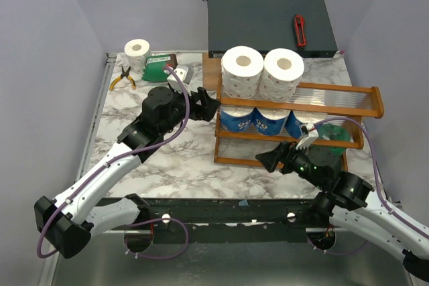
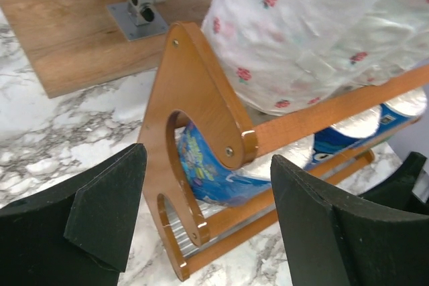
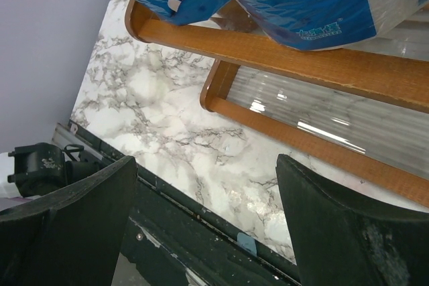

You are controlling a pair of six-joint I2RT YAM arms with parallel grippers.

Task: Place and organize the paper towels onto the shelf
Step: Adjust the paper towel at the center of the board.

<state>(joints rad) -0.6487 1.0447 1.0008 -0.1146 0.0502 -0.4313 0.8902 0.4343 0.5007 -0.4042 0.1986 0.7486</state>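
Note:
The wooden shelf (image 1: pixel 367 92) stands right of centre. Two white paper towel rolls (image 1: pixel 242 70) sit on its top tier and blue-wrapped rolls (image 1: pixel 236 120) lie on the middle tier. A green-wrapped roll (image 1: pixel 335 132) is at the shelf's right end. Another white roll (image 1: pixel 137 50) and a green pack (image 1: pixel 158 66) stand at the far left. My left gripper (image 1: pixel 213 106) is open and empty at the shelf's left end panel (image 2: pixel 194 98). My right gripper (image 1: pixel 276 159) is open and empty, low in front of the shelf's bottom tier (image 3: pixel 335 115).
Yellow-handled pliers (image 1: pixel 123 77) lie at the far left. A dark grey metal box (image 1: pixel 268 23) with a red tool (image 1: pixel 299 30) on it stands behind the shelf. A wooden board with a metal bracket (image 2: pixel 137 6) lies behind the shelf's left end. The table's front rail (image 3: pixel 201 226) runs under my right gripper.

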